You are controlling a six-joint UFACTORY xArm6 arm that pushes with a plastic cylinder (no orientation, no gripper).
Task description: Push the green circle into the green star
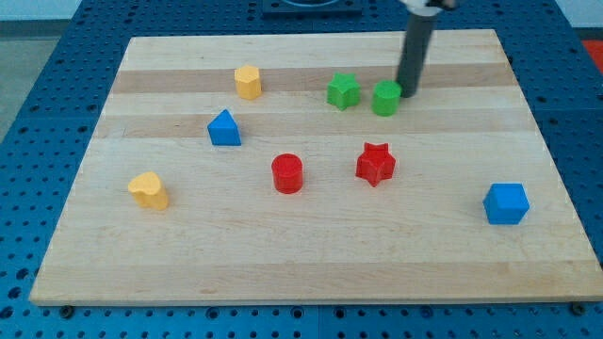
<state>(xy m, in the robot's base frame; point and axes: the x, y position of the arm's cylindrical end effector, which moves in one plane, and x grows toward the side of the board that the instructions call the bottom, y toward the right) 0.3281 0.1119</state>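
The nearer yellow block (149,190) sat well to the view's lower left of the green circle (385,98). Blue cube (506,203) lay far to its lower right. My tip (408,92), a plain rod w/ nothing to open or close, touched the circle's right side. Green star (343,91) stood just left of the circle, a small gap btwn them. Red star (376,164) sat below it.

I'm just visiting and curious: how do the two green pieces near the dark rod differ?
The green star-shaped block has pointed arms; the green round cylinder block has a smooth curved side. The star lies toward the view's left, the cylinder to its right, a small gap between them. My tip is at the cylinder's right edge, away from the star. Both share the same green and similar size.
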